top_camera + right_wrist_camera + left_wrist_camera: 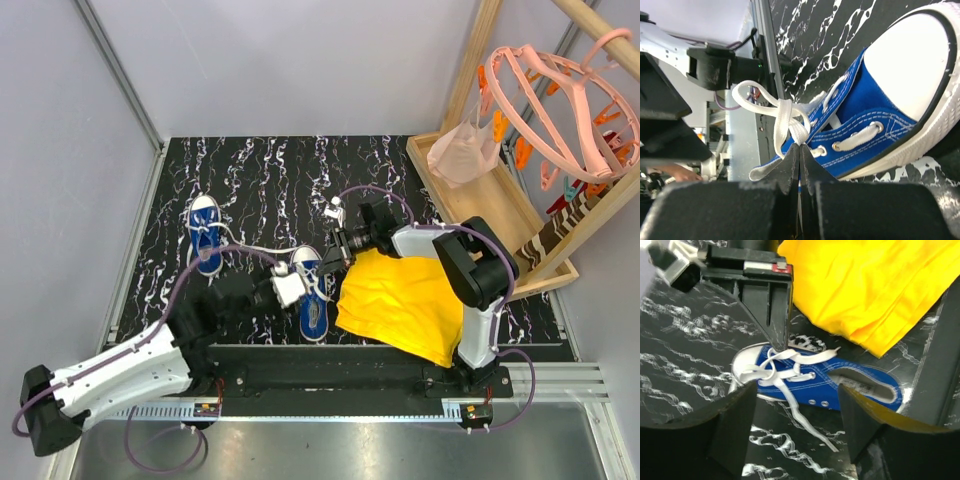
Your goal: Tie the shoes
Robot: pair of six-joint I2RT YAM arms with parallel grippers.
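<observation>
Two blue canvas sneakers lie on the black, white-veined worktop [280, 170]. The near sneaker [312, 298] sits in front of the arms, toe cap pointing away from their bases, with a claw on either side. The far sneaker [205, 235] lies well apart to the left and farther back, one long lace trailing across the worktop toward the near one.

The right claw [333, 262] reaches in from the right and comes down over the near sneaker's lacing. In the right wrist view its fingers are pressed tight together on a white lace [781, 120], which rises from the eyelets into a loop above the pinch. The white toe cap [910, 65] fills the upper right of that view.

The left claw [285, 290] sits just beside the near sneaker's left flank. The left wrist view shows its fingers [735, 425] spread wide with nothing held. The sneaker lies across the gap beyond them, and the right claw's tip meets the crossed laces near the toe.

A crumpled yellow cloth [400, 295] lies just right of the near sneaker, partly under the right arm; a strip of worktop shows between cloth and shoe. Farther right stands a wooden tray [505, 200], with a pink clip hanger [560, 100] and a pale pink cloth [462, 152] above it.

Only the overhead view shows the far sneaker and the tray, and only the wrist views show the pinch on the lace.
</observation>
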